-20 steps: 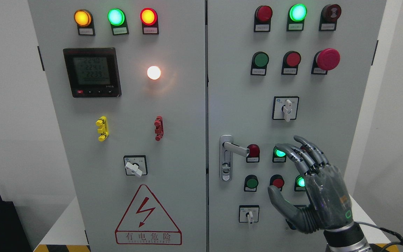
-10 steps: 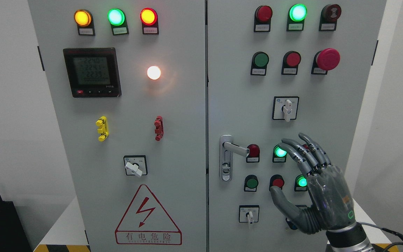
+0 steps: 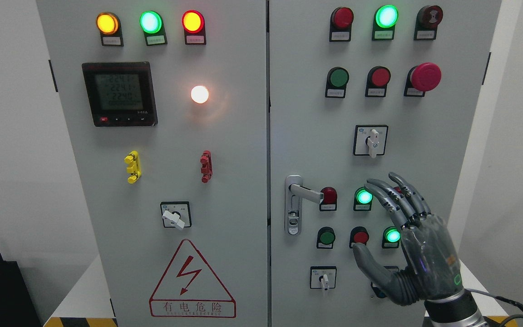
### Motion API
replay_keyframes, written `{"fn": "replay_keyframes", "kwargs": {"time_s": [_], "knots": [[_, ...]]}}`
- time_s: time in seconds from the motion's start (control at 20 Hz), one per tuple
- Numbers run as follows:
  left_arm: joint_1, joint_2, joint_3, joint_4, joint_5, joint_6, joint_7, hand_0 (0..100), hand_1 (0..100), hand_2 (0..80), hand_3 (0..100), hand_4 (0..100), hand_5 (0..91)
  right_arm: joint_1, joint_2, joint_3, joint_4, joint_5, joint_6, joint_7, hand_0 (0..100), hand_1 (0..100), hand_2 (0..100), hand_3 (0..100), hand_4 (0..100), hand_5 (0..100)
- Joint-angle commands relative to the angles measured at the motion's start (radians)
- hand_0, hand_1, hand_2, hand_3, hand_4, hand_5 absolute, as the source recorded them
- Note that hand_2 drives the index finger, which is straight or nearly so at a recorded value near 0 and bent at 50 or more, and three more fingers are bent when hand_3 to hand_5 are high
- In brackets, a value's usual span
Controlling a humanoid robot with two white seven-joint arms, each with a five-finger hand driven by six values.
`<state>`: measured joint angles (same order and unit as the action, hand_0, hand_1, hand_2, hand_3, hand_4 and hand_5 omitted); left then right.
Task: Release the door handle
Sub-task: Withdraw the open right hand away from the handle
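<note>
Moved: dark grey jointed right hand [image 3: 407, 240] has drifted slightly right since earlier frames | State: fingers spread, holding nothing | Item: silver lever door handle [image 3: 304, 193] on grey cabinet's right door [image 3: 307, 113], well left of hand, untouched | Method: withdraw straight back, avoiding push-buttons | Hidden: forearm cropped; left arm unseen.

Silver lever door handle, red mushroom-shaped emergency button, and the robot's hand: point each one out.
Silver lever door handle [image 3: 306, 192], head view, on the lever bar.
Red mushroom-shaped emergency button [image 3: 426, 76], head view, on its cap.
Right hand [image 3: 427, 256], head view, on the back of the palm.
</note>
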<state>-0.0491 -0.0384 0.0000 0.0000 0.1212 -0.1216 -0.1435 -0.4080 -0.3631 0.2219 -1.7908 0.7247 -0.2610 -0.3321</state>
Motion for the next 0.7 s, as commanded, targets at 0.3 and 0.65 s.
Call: {"fn": "replay_keyframes", "kwargs": {"time_s": [0.3, 0.65], "knots": [[0.0, 0.0, 0.011, 0.017, 0.0, 0.0, 0.001, 12, 39, 0.0, 0, 0, 0.0, 0.012, -0.002, -0.003, 0.001, -0.025, -0.018, 0.015, 42, 13, 0, 10, 8, 0], [0.0, 0.0, 0.011, 0.017, 0.0, 0.0, 0.001, 12, 39, 0.0, 0, 0, 0.0, 0.012, -0.002, -0.004, 0.001, -0.031, -0.018, 0.015, 42, 14, 0, 11, 8, 0]]}}
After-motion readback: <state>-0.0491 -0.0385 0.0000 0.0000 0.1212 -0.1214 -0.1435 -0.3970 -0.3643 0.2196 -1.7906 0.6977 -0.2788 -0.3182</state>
